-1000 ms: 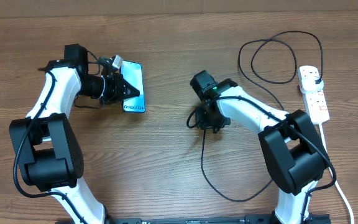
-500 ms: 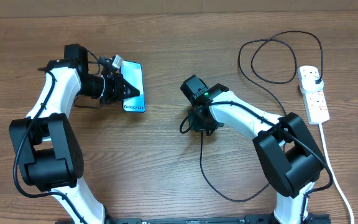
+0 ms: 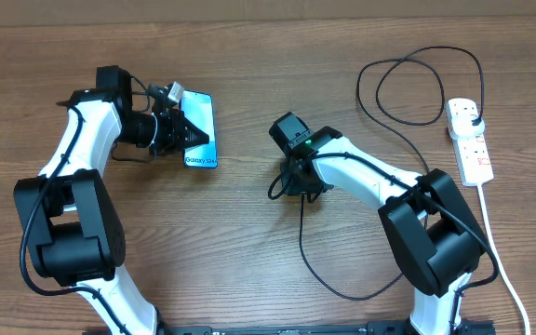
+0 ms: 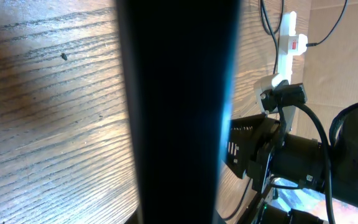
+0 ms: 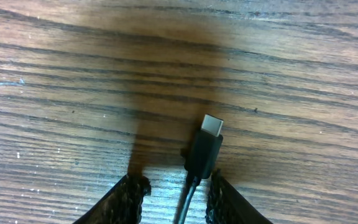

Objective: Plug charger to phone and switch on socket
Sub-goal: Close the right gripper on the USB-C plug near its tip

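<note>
Left of centre on the counter (image 3: 249, 270): phone (image 3: 204, 126), screen lit blue-teal and facing up, dark text at the end nearer the arm bases. Clamped across its left side by the left hand (image 3: 177, 130). From the left wrist, a dark upright band with a blue glow along 1 edge.

Near mid-counter: right hand (image 3: 296, 183), pointing down at the wood, well apart from the phone. From its wrist, 2 fingers (image 5: 132, 196) apart, 1 on each side of the charger (image 5: 202, 155), bare wood showing between 1 finger and the cable. Connector lying flat just ahead of the fingertips, metal end pointing away.

Cable trailing toward the near edge, then looping up to the plug (image 3: 474, 115) in the end outlet of the socket (image 3: 469, 141) at far right. Switch positions too small to tell.
</note>
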`<state>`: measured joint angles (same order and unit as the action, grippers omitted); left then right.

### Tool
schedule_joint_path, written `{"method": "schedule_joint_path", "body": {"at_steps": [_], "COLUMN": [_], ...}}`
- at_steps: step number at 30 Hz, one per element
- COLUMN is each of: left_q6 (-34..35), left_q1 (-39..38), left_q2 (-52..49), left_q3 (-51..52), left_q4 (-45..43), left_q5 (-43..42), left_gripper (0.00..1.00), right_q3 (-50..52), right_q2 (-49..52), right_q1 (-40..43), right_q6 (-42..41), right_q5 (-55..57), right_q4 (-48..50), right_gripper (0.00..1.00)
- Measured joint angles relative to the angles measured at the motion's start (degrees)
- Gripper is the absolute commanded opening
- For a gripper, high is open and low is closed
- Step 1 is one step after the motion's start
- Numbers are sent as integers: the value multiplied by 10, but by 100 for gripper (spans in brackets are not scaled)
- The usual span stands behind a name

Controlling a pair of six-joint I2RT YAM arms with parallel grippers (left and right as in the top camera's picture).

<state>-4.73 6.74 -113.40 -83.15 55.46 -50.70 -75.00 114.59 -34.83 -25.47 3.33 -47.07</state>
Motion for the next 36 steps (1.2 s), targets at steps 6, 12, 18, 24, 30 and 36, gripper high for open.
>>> {"method": "schedule_joint_path", "body": {"at_steps": [6, 12, 18, 24, 30, 36], "left_q6": [0, 0, 0, 0, 0, 0], "left_q1": [0, 0, 0, 0, 0, 0], "left_q2": [0, 0, 0, 0, 0, 0], "left_q3": [0, 0, 0, 0, 0, 0], "left_q4": [0, 0, 0, 0, 0, 0], "left_q5": [0, 0, 6, 8, 11, 11], "left_gripper": [4, 4, 4, 4, 4, 4], "right_q3": [2, 2, 2, 2, 2, 2], "right_q2": [-2, -3, -3, -3, -3, -3], "right_q1": [18, 36, 37, 37, 41, 41], "right_q6": [0, 0, 0, 0, 0, 2], "right_q5": [-26, -51, -57, -55, -59, -59], "right_q4": [4, 4, 3, -3, -24, -47], "right_gripper": [37, 38, 40, 31, 31, 24]}}
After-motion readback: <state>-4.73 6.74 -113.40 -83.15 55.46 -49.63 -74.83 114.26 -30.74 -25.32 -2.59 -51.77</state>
